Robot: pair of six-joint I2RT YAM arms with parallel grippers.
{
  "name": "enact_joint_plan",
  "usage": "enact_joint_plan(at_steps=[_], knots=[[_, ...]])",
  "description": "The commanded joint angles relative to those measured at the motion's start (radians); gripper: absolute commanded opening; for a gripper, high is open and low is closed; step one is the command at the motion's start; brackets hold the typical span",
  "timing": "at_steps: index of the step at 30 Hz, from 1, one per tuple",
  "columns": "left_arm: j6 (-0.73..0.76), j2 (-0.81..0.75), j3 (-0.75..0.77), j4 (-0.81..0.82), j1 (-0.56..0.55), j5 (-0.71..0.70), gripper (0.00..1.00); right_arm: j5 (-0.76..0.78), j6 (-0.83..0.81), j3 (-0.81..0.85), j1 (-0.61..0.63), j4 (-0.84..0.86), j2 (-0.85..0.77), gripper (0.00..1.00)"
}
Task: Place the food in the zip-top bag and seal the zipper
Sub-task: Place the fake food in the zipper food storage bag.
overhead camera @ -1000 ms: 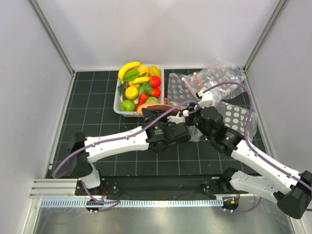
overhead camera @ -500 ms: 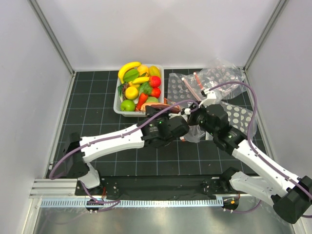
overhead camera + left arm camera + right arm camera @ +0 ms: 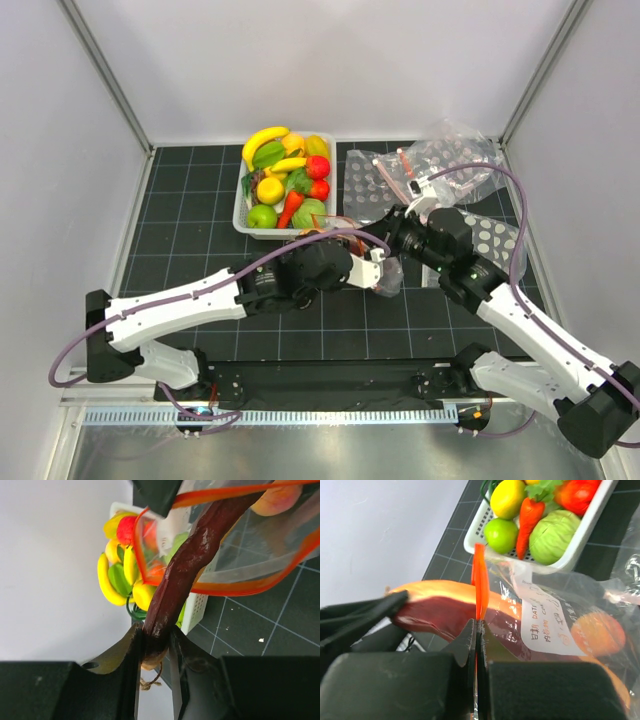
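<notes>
So the brown-purple oblong [image 3: 187, 565] is a long, glossy, dark reddish-brown piece. It's a bit lumpy, with a tan stub and a scrap of stringy root at the near end. From the right wrist camera it shows a paler orange band along one side.

The left gripper [image 3: 156, 647] is clamped on that stubby end, one finger pressed on each side. The long axis runs pretty much in line with the fingers. In the left wrist view it goes up and to the right, and the far end pokes through the mouth of the zip-top bag [image 3: 260, 545].

The bag is clear, with an orange-red zipper [image 3: 230, 587] looping around the oblong. It has a white printed label [image 3: 545, 610], and an orange round piece [image 3: 597, 630] sits deeper inside.

The right gripper [image 3: 477, 630] is pinched tight on the zipper strip and holds that edge up. All this hangs over the black grid mat [image 3: 200, 200], just in front of the white tub [image 3: 240, 208] full of other toy food.
</notes>
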Motion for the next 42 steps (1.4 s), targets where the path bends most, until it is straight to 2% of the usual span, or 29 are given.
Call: enact_joint_plan(at_steps=[1,4,9,10,13,17,25,34,36,38,42], knots=[[0.057,-0.027,-0.001,0.055,-0.002,0.084,0.27,-0.093,0.049,0.056,-0.003,0.066,0.02,0.01],[0.067,-0.022,0.004,0.055,-0.002,0.101,0.13,-0.139,0.067,0.067,-0.001,0.068,0.029,0.01],[0.087,-0.074,-0.01,0.045,-0.002,0.184,0.04,-0.166,0.049,0.093,-0.003,0.043,0.025,0.01],[0.101,-0.085,-0.014,0.035,-0.002,0.236,0.02,-0.173,0.043,0.104,-0.001,0.036,0.025,0.01],[0.167,-0.14,-0.03,-0.034,-0.002,0.354,0.02,-0.212,0.012,0.131,-0.003,0.005,0.035,0.01],[0.201,-0.163,-0.05,-0.064,-0.002,0.383,0.02,-0.244,-0.002,0.142,-0.004,-0.011,0.052,0.01],[0.209,-0.033,0.042,-0.244,-0.002,0.532,0.0,-0.293,-0.003,0.13,-0.004,0.031,0.12,0.01],[0.221,0.065,0.051,-0.135,0.008,0.555,0.0,-0.333,0.029,0.105,-0.003,0.106,0.131,0.01],[0.21,0.052,0.065,-0.117,0.013,0.563,0.06,-0.305,0.017,0.101,-0.003,0.083,0.121,0.01],[0.204,0.023,0.056,-0.103,0.016,0.567,0.2,-0.298,0.012,0.096,-0.003,0.081,0.112,0.01],[0.19,-0.016,0.001,-0.016,0.028,0.528,0.32,-0.296,0.018,0.088,-0.004,0.088,0.109,0.01]])
